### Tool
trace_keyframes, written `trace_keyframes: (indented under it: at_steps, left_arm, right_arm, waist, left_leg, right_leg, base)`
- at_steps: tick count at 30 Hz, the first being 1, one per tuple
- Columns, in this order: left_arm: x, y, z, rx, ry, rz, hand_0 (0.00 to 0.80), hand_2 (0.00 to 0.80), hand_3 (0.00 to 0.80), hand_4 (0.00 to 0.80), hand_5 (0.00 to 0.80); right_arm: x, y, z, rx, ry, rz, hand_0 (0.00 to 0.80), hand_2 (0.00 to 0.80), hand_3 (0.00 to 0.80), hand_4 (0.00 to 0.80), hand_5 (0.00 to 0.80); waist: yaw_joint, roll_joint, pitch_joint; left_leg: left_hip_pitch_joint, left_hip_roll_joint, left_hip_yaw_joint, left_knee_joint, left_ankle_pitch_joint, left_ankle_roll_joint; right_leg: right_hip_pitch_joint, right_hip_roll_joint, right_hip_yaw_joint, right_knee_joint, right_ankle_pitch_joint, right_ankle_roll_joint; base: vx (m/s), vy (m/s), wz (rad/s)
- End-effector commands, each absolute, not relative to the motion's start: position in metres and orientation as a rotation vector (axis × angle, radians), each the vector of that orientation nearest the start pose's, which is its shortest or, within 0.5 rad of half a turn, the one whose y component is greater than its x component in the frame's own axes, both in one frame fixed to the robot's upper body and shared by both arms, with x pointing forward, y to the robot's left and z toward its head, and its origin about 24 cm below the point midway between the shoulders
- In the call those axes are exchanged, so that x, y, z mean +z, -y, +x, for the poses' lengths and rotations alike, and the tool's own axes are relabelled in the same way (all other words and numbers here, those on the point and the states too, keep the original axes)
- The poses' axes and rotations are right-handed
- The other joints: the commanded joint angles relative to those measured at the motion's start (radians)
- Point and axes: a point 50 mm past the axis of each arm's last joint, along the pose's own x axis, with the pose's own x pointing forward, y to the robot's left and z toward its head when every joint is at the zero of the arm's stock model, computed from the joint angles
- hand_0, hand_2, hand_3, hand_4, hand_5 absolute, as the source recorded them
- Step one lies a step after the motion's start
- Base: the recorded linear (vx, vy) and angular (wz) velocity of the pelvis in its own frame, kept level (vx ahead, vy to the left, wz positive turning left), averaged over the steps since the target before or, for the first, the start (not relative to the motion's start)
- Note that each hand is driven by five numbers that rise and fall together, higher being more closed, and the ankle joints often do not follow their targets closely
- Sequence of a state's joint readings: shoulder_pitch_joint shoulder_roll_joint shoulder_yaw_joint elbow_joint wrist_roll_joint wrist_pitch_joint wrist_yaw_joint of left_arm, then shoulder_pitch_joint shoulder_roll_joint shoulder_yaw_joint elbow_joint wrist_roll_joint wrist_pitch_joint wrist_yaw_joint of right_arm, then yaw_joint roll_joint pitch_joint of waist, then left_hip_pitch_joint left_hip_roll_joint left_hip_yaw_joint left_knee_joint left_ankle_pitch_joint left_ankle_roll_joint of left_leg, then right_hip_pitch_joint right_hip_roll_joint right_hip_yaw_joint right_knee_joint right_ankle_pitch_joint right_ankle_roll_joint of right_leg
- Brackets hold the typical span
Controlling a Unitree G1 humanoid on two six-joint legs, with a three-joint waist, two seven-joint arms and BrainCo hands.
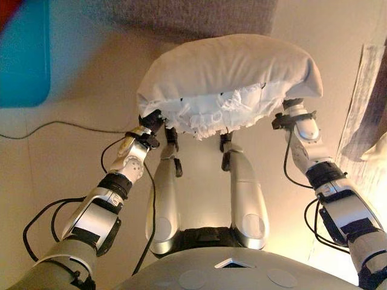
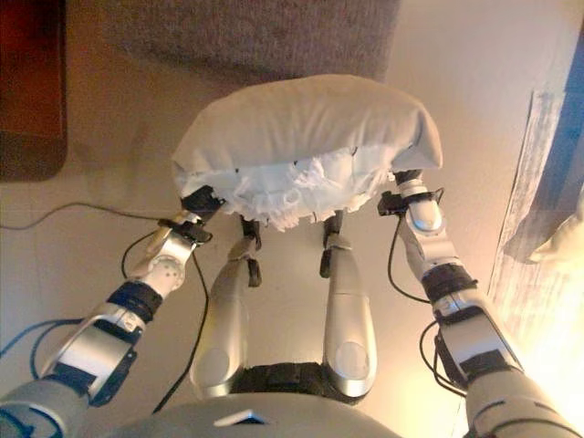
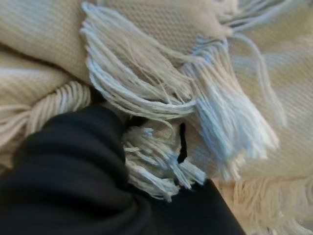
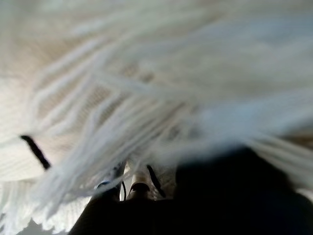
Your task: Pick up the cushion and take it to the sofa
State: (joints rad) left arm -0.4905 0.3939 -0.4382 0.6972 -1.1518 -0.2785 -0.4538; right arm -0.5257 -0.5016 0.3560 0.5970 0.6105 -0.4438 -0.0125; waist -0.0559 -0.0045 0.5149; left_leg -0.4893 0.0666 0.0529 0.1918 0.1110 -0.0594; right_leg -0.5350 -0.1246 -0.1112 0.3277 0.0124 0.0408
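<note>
Fringed cushion (image 1: 227, 72) over beige floor (image 1: 72, 151), grey rug (image 1: 181, 15); hands' grip hidden

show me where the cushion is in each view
Left eye view: cushion upper centre, held up between both arms.
Right eye view: upper centre, slightly further left.
Left wrist view: fills the picture, fringe nearest.
Right wrist view: fills the picture, blurred.
Shared landmark: its white fringe.

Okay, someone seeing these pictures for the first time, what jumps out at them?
A big cream cushion with a white fringe held up off the floor in mid view, the left hand and right hand tucked under its two ends. Beyond it lies a grey rug.
</note>
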Motion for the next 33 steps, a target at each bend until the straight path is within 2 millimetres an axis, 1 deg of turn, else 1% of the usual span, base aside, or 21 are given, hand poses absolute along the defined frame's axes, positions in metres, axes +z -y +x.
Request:
trace_keyframes:
  at_steps: [1,3,7,9,11,14,16,18,22,24,25,26,27,28,31,33]
  left_arm:
    - [0.084,-0.083,0.318,-0.804,0.154,-0.578,0.800,0.800,0.800,0.800,0.800]
    - [0.075,-0.088,0.310,-0.772,0.145,-0.592,0.800,0.800,0.800,0.800,0.800]
    - [0.057,-0.097,0.289,-0.714,0.121,-0.632,0.800,0.800,0.800,0.800,0.800]
    - [0.052,-0.104,0.279,-0.683,0.121,-0.631,0.800,0.800,0.800,0.800,0.800]
    - [0.053,-0.112,0.269,-0.641,0.156,-0.626,0.800,0.800,0.800,0.800,0.800]
    - [0.062,-0.127,0.254,-0.564,0.261,-0.590,0.800,0.800,0.800,0.800,0.800]
    - [0.069,-0.135,0.247,-0.523,0.317,-0.562,0.800,0.800,0.800,0.800,0.800]
    - [0.079,-0.140,0.240,-0.502,0.373,-0.542,0.800,0.800,0.800,0.800,0.800]
    - [0.098,-0.146,0.233,-0.462,0.454,-0.546,0.800,0.800,0.800,0.800,0.800]
    - [0.102,-0.146,0.231,-0.450,0.465,-0.565,0.800,0.800,0.800,0.800,0.800]
    - [0.103,-0.146,0.231,-0.447,0.466,-0.575,0.800,0.800,0.800,0.800,0.800]
    - [0.101,-0.167,0.227,-0.426,0.478,-0.566,0.800,0.800,0.800,0.800,0.800]
    - [0.101,-0.179,0.222,-0.409,0.493,-0.553,0.800,0.800,0.800,0.800,0.800]
    - [0.101,-0.178,0.222,-0.410,0.497,-0.550,0.800,0.800,0.800,0.800,0.800]
    - [0.111,-0.157,0.232,-0.444,0.482,-0.566,0.800,0.800,0.800,0.800,0.800]
    - [0.114,-0.147,0.235,-0.461,0.473,-0.566,0.800,0.800,0.800,0.800,0.800]
  right_arm:
    - [0.125,0.113,0.325,0.462,0.457,0.023,0.800,0.800,0.800,0.800,0.800]
    - [0.117,0.115,0.317,0.464,0.439,0.025,0.800,0.800,0.800,0.800,0.800]
    - [0.095,0.128,0.294,0.459,0.406,-0.016,0.800,0.800,0.800,0.800,0.800]
    - [0.091,0.134,0.283,0.464,0.404,-0.029,0.800,0.800,0.800,0.800,0.800]
    - [0.091,0.137,0.270,0.472,0.429,-0.042,0.800,0.800,0.800,0.800,0.800]
    - [0.100,0.143,0.254,0.443,0.493,-0.038,0.800,0.800,0.800,0.800,0.800]
    - [0.108,0.146,0.246,0.420,0.534,-0.014,0.800,0.800,0.800,0.800,0.800]
    - [0.118,0.149,0.239,0.404,0.577,-0.001,0.800,0.800,0.800,0.800,0.800]
    - [0.140,0.152,0.226,0.371,0.679,-0.006,0.800,0.800,0.800,0.800,0.800]
    - [0.148,0.153,0.223,0.356,0.709,-0.015,0.800,0.800,0.800,0.800,0.800]
    - [0.139,0.153,0.233,0.316,0.560,-0.037,0.800,0.800,0.800,0.800,0.800]
    - [0.136,0.197,0.203,0.357,0.670,-0.015,0.800,0.800,0.800,0.800,0.800]
    - [0.128,0.213,0.193,0.380,0.673,-0.015,0.800,0.800,0.800,0.800,0.800]
    - [0.127,0.209,0.197,0.380,0.679,-0.019,0.800,0.800,0.800,0.800,0.800]
    - [0.145,0.176,0.218,0.353,0.668,-0.043,0.800,0.800,0.800,0.800,0.800]
    - [0.149,0.165,0.225,0.343,0.646,-0.047,0.800,0.800,0.800,0.800,0.800]
  waist:
    - [0.037,-0.017,-0.129]
    - [0.038,-0.013,-0.169]
    - [0.047,0.000,-0.261]
    - [0.051,0.003,-0.308]
    - [0.055,0.003,-0.354]
    - [0.061,-0.001,-0.403]
    - [0.061,-0.004,-0.418]
    - [0.057,-0.006,-0.430]
    - [0.039,-0.009,-0.442]
    - [0.038,-0.012,-0.441]
    - [0.038,-0.012,-0.440]
    - [0.022,-0.017,-0.441]
    - [0.009,-0.021,-0.437]
    - [0.007,-0.023,-0.430]
    - [0.023,-0.024,-0.416]
    - [0.033,-0.025,-0.413]
  left_leg:
    - [0.053,-0.060,0.019,0.004,-0.091,0.028]
    - [0.125,-0.059,0.017,-0.040,-0.094,0.032]
    - [0.279,-0.060,0.017,-0.131,-0.100,0.041]
    - [0.349,-0.060,0.020,-0.172,-0.105,0.043]
    - [0.405,-0.062,0.025,-0.193,-0.113,0.049]
    - [0.479,-0.060,0.038,-0.218,-0.125,0.057]
    - [0.512,-0.060,0.041,-0.232,-0.132,0.062]
    - [0.551,-0.062,0.033,-0.255,-0.133,0.069]
    - [0.593,-0.075,-0.001,-0.279,-0.140,0.083]
    - [0.599,-0.078,-0.011,-0.279,-0.144,0.084]
    - [0.600,-0.078,-0.014,-0.279,-0.144,0.084]
    - [0.592,-0.074,-0.005,-0.279,-0.147,0.080]
    - [0.587,-0.070,0.005,-0.279,-0.148,0.079]
    - [0.585,-0.069,0.007,-0.279,-0.148,0.081]
    - [0.581,-0.071,-0.013,-0.279,-0.140,0.078]
    - [0.584,-0.068,-0.023,-0.279,-0.137,0.075]
  right_leg:
    - [0.104,0.008,-0.069,-0.063,-0.035,0.020]
    - [0.175,0.007,-0.074,-0.105,-0.035,0.022]
    - [0.333,0.007,-0.090,-0.199,-0.032,0.028]
    - [0.405,0.010,-0.097,-0.242,-0.029,0.031]
    - [0.458,0.010,-0.099,-0.266,-0.027,0.034]
    - [0.524,0.008,-0.105,-0.291,-0.024,0.039]
    - [0.555,0.010,-0.100,-0.302,-0.025,0.041]
    - [0.584,0.020,-0.085,-0.311,-0.027,0.040]
    - [0.619,0.051,-0.018,-0.327,-0.031,0.032]
    - [0.628,0.057,-0.012,-0.331,-0.031,0.030]
    - [0.631,0.059,-0.012,-0.333,-0.031,0.029]
    - [0.622,0.063,-0.004,-0.331,-0.029,0.028]
    - [0.610,0.064,-0.001,-0.328,-0.028,0.032]
    - [0.607,0.062,-0.001,-0.331,-0.028,0.035]
    - [0.630,0.064,-0.009,-0.359,-0.019,0.029]
    - [0.644,0.067,-0.015,-0.370,-0.016,0.025]
  base:
    - [0.051,0.049,0.03]
    - [0.087,0.093,0.00]
    - [0.163,0.109,-0.01]
    - [0.230,0.097,0.07]
    - [0.242,0.090,0.05]
    - [0.174,0.064,0.00]
    - [0.084,0.031,0.02]
    - [0.065,0.016,0.02]
    - [0.006,-0.006,0.01]
    - [-0.034,-0.030,0.13]
    - [-0.065,-0.032,0.12]
    - [-0.130,-0.064,0.02]
    - [-0.163,-0.066,0.10]
    - [-0.176,-0.074,0.05]
    - [-0.070,-0.066,-0.09]
    - [0.014,-0.128,0.01]
